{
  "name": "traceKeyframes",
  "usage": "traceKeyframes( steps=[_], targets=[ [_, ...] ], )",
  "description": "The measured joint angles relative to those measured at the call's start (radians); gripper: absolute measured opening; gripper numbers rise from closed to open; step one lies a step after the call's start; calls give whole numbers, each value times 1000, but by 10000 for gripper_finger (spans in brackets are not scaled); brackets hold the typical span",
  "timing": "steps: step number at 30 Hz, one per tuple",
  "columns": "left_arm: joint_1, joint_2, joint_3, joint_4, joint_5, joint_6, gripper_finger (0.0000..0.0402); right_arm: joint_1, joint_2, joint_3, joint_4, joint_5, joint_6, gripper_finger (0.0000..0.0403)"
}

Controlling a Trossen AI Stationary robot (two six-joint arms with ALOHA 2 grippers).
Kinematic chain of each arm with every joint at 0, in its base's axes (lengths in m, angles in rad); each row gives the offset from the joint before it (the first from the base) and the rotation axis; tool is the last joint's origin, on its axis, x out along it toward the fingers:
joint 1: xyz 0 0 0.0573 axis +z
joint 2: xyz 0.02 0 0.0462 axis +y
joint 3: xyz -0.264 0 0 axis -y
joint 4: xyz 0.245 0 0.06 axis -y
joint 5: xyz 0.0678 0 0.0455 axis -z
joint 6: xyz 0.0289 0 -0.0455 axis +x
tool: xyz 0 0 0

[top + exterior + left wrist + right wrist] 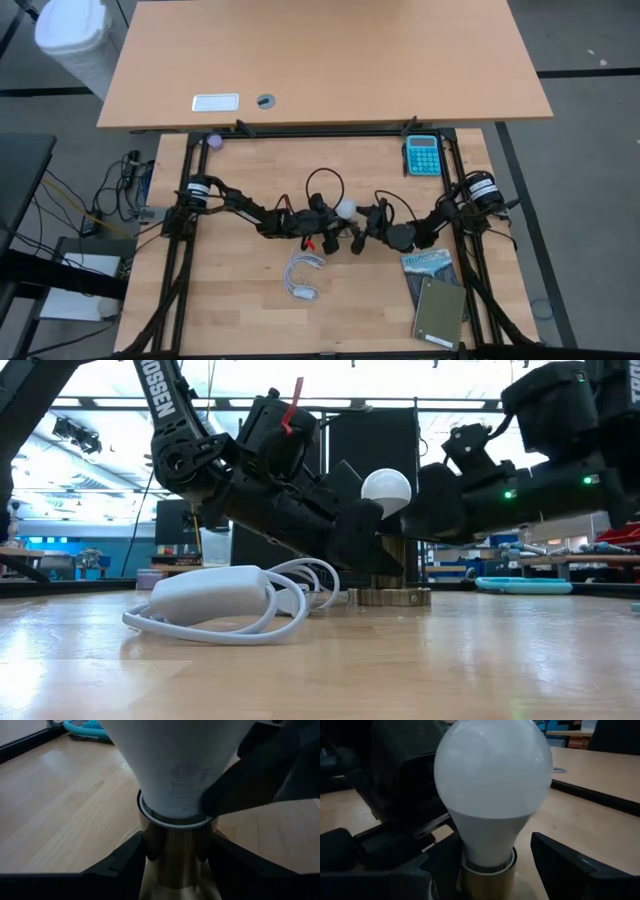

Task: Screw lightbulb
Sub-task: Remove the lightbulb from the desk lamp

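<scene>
The white lightbulb point(386, 488) stands upright with its base in a brass socket point(390, 565), whose round foot point(390, 597) rests on the table. My left gripper point(325, 222) comes from the table's left and is shut on the socket. My right gripper point(362, 222) comes from the right and is open. Its fingers stand on either side of the bulb's tapering neck point(487, 837). One finger point(565, 865) is plainly apart from the bulb. The bulb's screw base is hidden inside the socket. My left gripper pinches the brass socket's barrel point(175, 850) between its two fingers point(125, 857), just below the bulb's neck. The fingers come from the table's left, slanting a little downward. The socket stands upright on its foot on the table. My right gripper has one finger point(235, 790) close against the bulb's neck; I cannot tell whether it touches.
A coiled white cord with a plug block point(215, 595) lies just in front of the socket point(303, 275). A blue calculator point(422, 155) sits at the far right, and a packet point(428, 263) and a green notebook point(440, 312) at the near right. A second table point(330, 60) stands behind.
</scene>
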Motion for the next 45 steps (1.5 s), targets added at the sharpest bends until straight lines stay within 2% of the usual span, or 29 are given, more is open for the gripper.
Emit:
traceKeyframes(
  steps=[6, 11, 12, 14, 16, 19, 26, 34, 36, 39, 40, 42, 45],
  targets=[
    [1, 1, 0, 2, 1, -1, 202, 22, -2, -53, 14, 66, 27, 233],
    [0, 1, 0, 2, 1, 0, 202, 95, -5, -161, 25, 282, 149, 232],
    [0, 1, 0, 2, 1, 0, 202, 106, -13, -172, 44, 293, 178, 232],
    [0, 1, 0, 2, 3, 0, 202, 117, -23, -188, 79, 257, 191, 232],
    [0, 1, 0, 2, 2, 0, 202, 114, -23, -166, 83, 149, 155, 232],
    [0, 1, 0, 2, 3, 0, 202, 94, -24, -102, 66, 47, 70, 232],
    [0, 1, 0, 2, 3, 0, 202, 22, -24, -6, -40, -16, -5, 232],
    [0, 1, 0, 2, -2, -1, 202, -4, -32, -64, -22, 5, 33, 232],
    [0, 1, 0, 2, -1, -1, 202, 18, -47, -113, -19, 73, 81, 232],
    [-2, 0, 0, 2, 8, 0, 202, 63, -77, -211, -73, 245, 191, 231],
    [-2, 0, 0, 2, 11, 0, 202, 79, -94, -230, -46, 255, 228, 231],
    [-2, 0, 0, 2, 17, 1, 202, 100, -112, -260, -17, 244, 283, 231],
    [-2, 0, 0, 5, 17, 4, 202, 106, -112, -226, -1, 166, 239, 231]
  ],
)
